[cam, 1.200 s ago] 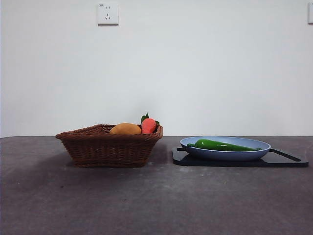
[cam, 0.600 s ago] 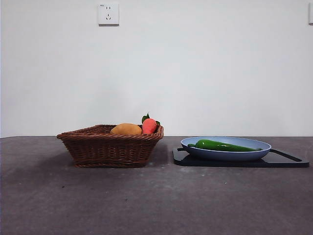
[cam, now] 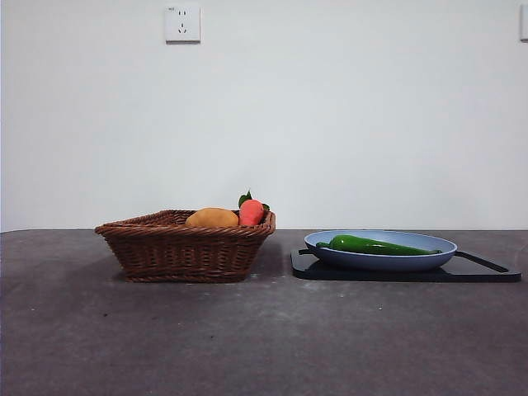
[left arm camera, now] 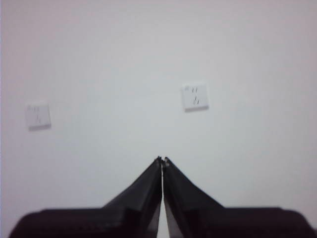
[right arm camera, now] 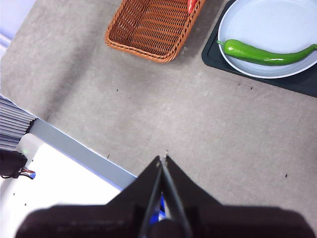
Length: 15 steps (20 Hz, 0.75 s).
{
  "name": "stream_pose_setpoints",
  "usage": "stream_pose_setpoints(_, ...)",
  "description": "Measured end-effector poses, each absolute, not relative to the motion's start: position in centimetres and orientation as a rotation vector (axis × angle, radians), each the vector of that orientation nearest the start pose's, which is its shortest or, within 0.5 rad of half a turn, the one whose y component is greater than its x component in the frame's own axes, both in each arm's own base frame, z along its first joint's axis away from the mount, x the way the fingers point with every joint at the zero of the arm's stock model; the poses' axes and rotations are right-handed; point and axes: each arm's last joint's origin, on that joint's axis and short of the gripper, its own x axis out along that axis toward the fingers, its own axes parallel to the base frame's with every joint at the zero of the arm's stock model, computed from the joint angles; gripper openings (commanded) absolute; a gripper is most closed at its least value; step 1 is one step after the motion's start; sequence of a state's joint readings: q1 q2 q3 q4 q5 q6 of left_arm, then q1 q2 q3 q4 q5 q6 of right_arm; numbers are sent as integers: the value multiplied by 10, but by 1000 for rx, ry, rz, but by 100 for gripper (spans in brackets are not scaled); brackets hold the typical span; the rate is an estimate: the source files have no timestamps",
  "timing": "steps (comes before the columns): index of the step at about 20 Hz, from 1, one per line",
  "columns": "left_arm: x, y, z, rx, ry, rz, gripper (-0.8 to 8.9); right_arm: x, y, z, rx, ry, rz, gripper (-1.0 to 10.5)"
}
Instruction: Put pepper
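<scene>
Nothing moved: pepper (cam: 375,245) in blue plate (cam: 429,260), fruit (two) in basket (cam: 186,252); both pincers closed, empty.

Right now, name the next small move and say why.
Probably open the right gripper and bring it over the pepper. The pepper lies untouched in the blue plate beside the basket; both grippers are shut on nothing, and the left gripper faces only the wall.

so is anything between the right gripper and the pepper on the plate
Nothing visible. The right gripper is shut, raised over bare table, and the pepper lies uncovered on the blue plate. The wicker basket sits off to one side of the plate, apart from it.
</scene>
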<state>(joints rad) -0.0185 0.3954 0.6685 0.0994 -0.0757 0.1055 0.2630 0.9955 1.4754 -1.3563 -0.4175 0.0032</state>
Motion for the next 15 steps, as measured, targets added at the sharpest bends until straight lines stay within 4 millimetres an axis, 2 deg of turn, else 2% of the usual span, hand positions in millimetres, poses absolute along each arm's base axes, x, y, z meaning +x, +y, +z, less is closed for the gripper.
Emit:
stream_pose_setpoints(3, 94, 1, 300, 54, -289, 72, 8, 119, 44, 419, 72, 891, 634, 11)
stream_pose_setpoints(6, 97, 1, 251, 30, -209, 68, 8, 119, 44, 419, 72, 891, 634, 11)
stream_pose_setpoints(10, 98, 3, 209, -20, -156, 83, 8, 119, 44, 419, 72, 891, 634, 11)
stream_pose_setpoints(15, 102, 3, 175, -67, -65, 86, 8, 119, 44, 419, 72, 891, 634, 11)
